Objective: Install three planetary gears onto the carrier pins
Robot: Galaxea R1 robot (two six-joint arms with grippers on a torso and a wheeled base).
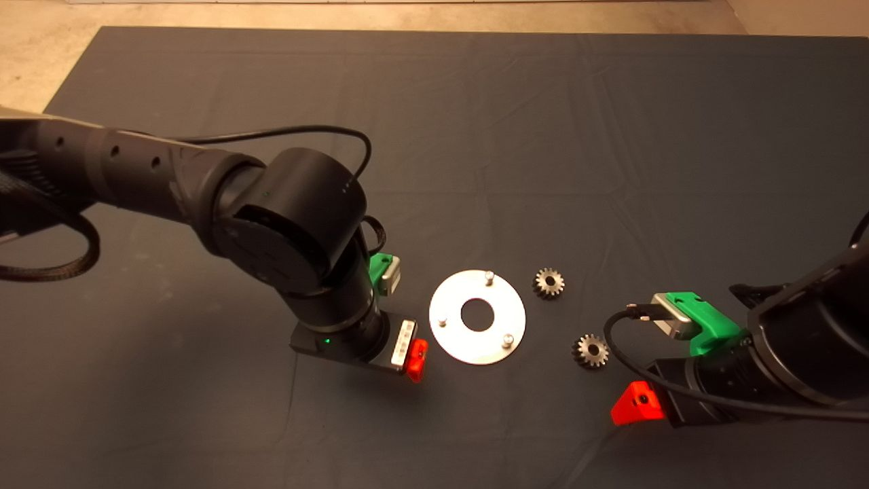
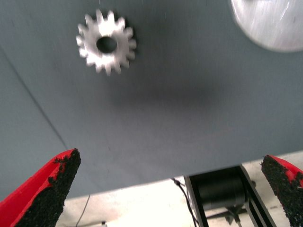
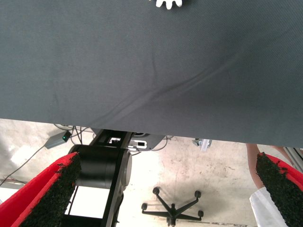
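Note:
The carrier disc (image 1: 499, 319) lies flat on the mat's middle, shiny, with a large central hole. Three bare carrier pins (image 1: 488, 275) stand up from it. Two planetary gears (image 1: 548, 282) (image 1: 591, 351) lie on the mat to its right. My left gripper (image 1: 411, 353) hangs just left of the disc. The left wrist view shows it open (image 2: 165, 189), with a third gear (image 2: 106, 42) flat on the mat ahead of its fingers (image 2: 47, 189) and the disc's edge (image 2: 270, 23) beside it. The right gripper (image 1: 641, 401) (image 3: 163, 194) stands open, low at the right, near the lower gear.
The dark mat (image 1: 611, 136) has soft creases. Beyond its edge the right wrist view shows pale floor, a chair base (image 3: 173, 208), a black robot part (image 3: 102, 170) and a person's leg (image 3: 258, 165). A black cable (image 1: 339, 132) loops over the left arm.

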